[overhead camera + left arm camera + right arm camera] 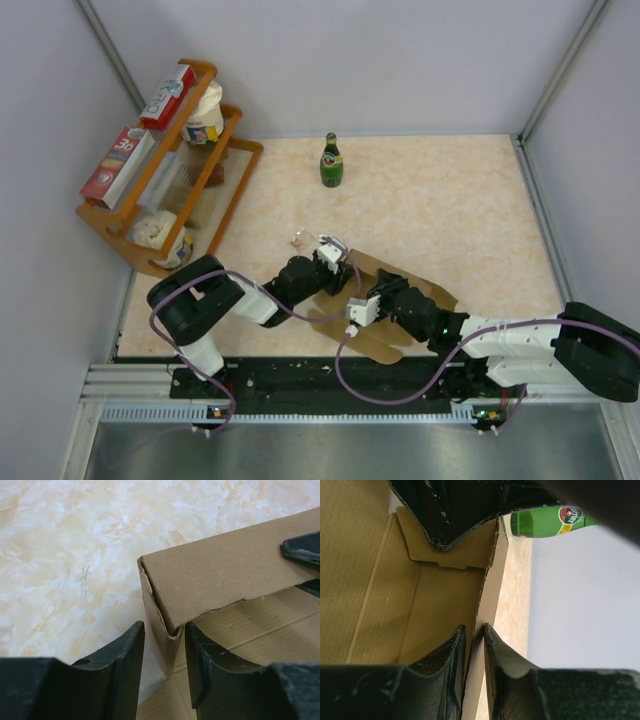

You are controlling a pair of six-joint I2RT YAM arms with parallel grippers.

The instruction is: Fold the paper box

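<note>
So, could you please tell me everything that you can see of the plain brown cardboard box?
The plain brown cardboard box is an unprinted, part-folded die-cut sheet, lying near the front of the beige marbled tabletop. Its base lies flat with creases and a notched flap showing; one long side wall stands raised, folded double, its edge slightly ragged. The left end effector straddles that wall's end corner, not yet gripping it; the right end effector pinches a thin upright wall edge.

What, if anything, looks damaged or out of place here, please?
The paper box looks slightly damaged. In the left wrist view, the corner of its raised wall, between the jaws of the left gripper, is crumpled, and the wall's lower edge is ragged, as if torn.
</note>
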